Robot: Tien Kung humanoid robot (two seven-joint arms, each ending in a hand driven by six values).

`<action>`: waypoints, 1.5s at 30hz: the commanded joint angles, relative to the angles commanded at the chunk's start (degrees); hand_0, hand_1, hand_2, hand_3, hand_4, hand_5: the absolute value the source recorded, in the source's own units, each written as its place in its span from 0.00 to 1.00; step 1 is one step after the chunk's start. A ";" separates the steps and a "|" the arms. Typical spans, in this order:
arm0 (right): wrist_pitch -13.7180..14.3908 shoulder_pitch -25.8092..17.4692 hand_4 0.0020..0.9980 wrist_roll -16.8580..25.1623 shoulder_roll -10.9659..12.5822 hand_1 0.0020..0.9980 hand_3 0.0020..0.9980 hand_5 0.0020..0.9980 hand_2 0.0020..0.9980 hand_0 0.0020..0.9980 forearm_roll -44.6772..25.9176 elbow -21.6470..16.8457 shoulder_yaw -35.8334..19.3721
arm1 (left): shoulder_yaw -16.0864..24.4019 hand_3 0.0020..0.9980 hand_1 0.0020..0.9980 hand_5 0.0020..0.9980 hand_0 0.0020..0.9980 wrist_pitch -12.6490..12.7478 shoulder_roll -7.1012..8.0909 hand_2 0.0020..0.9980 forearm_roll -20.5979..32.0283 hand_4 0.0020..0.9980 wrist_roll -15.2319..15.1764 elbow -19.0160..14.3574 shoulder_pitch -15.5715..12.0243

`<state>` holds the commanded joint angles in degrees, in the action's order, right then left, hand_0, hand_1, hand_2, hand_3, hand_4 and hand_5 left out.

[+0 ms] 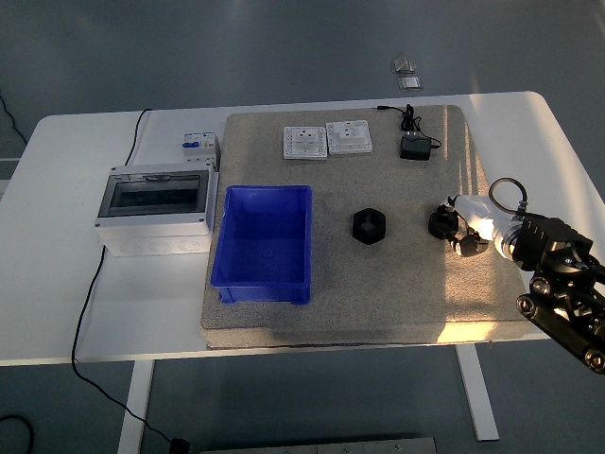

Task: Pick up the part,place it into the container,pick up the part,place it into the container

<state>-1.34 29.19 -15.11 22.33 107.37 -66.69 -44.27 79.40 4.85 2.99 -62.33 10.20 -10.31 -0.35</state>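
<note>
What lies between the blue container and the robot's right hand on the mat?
In the head view, a black nut-like part lies between the blue container and the right hand.

White table (57,312) on pale legs over a grey floor (236,47), sunlit patch at right.

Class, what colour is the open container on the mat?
The container is blue, seen clearly in the head view.

I see a black hex-nut part (370,226) flat at frame centre, a second black part (442,223) right of it, touching the right hand's (470,230) fingertips; open blue container (264,243) left of centre.
</note>
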 joint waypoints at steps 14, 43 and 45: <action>8.32 1.12 0.24 7.75 -1.11 0.37 0.56 0.00 0.52 0.54 -16.73 -0.12 3.94 | -0.03 0.82 0.73 0.80 0.74 0.07 -0.12 0.75 0.14 0.83 -0.16 0.00 -0.01; 0.99 20.98 0.22 13.26 -13.35 0.47 0.66 0.00 0.64 0.65 7.27 -4.12 22.64 | 0.75 0.81 0.73 0.80 0.74 0.05 0.28 0.75 -1.04 0.83 0.10 0.00 0.36; -0.05 21.52 0.22 12.31 -14.02 0.47 0.66 0.00 0.64 0.65 8.92 -3.26 23.73 | 0.86 0.81 0.73 0.80 0.74 0.05 0.31 0.75 -1.17 0.83 0.07 0.00 0.37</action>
<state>-1.39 50.71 -2.79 8.30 116.30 -69.94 -20.54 80.25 4.90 3.30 -63.50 10.27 -10.31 0.03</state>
